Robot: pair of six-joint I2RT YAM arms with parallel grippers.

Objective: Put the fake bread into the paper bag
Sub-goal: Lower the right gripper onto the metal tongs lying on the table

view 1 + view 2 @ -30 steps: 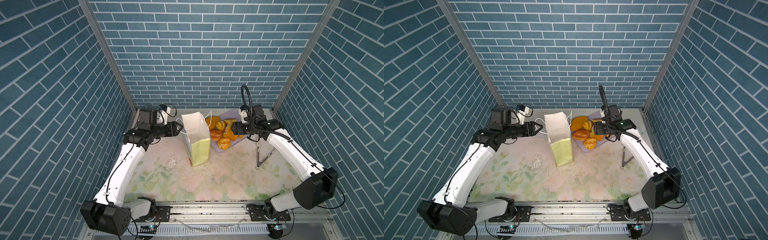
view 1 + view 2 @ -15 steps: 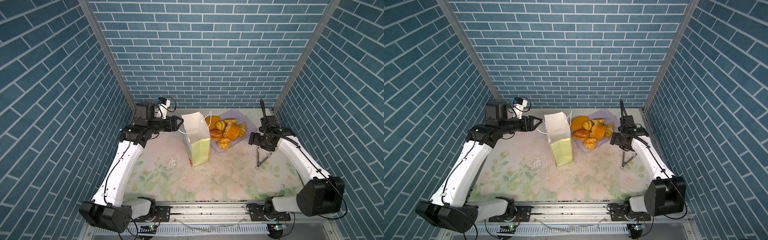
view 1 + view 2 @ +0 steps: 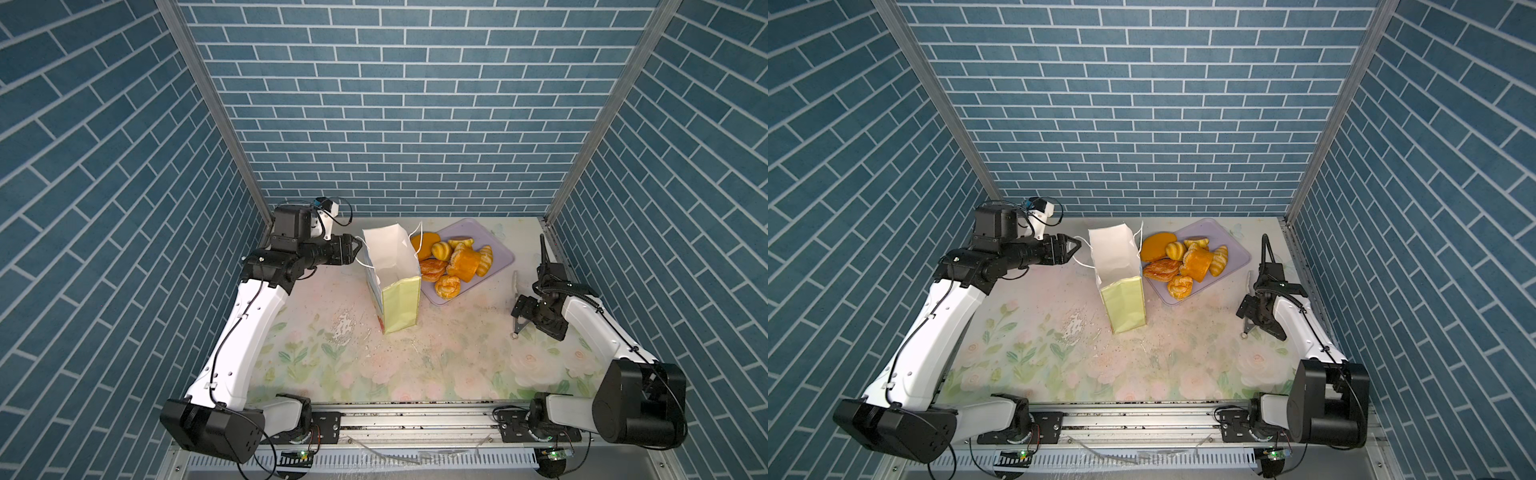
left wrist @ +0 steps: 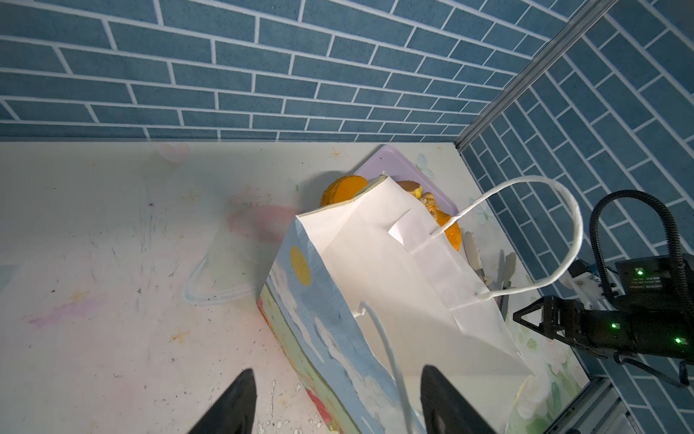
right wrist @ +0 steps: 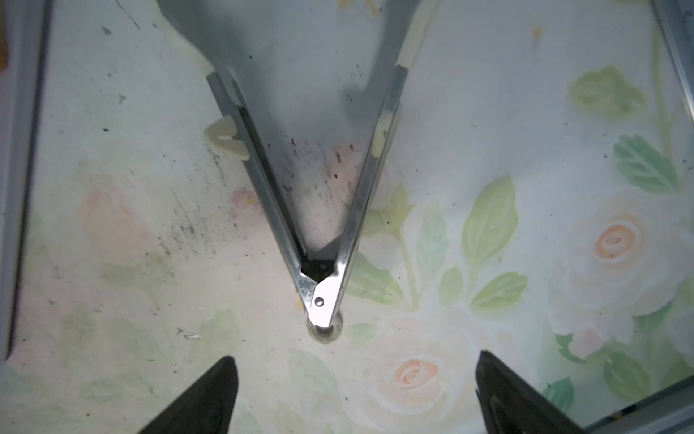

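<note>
The bread (image 3: pixel 461 264), glossy moulded pieces in golden orange and red-brown, lies heaped on a flat lilac tray (image 3: pixel 500 255) at the back of the bench (image 3: pixel 332 365). None of it is in the bag (image 3: pixel 399 303). The heap holds ridged croissants, small rolls and a blocky loaf, and a flat round bun is half hidden behind the bag's rim.

The bag stands upright just beside the tray with its mouth open. It has a matte white lining, pale green creased sides and a sky print on its face. What shows of the inside looks bare, though its floor is out of sight.

The left tool (image 3: pixel 1073 248) sits at the bag's far side from the tray. Its black pointed fingers are apart, with a thin white cord handle (image 4: pixel 390 362) running between them. I cannot tell whether they touch it.

The right tool (image 5: pixel 356 406) is spread wide and holds nothing. It hangs over the hinge of steel tongs (image 5: pixel 325 297) that lie open in a V on the floral bench, their tips cut off.
</note>
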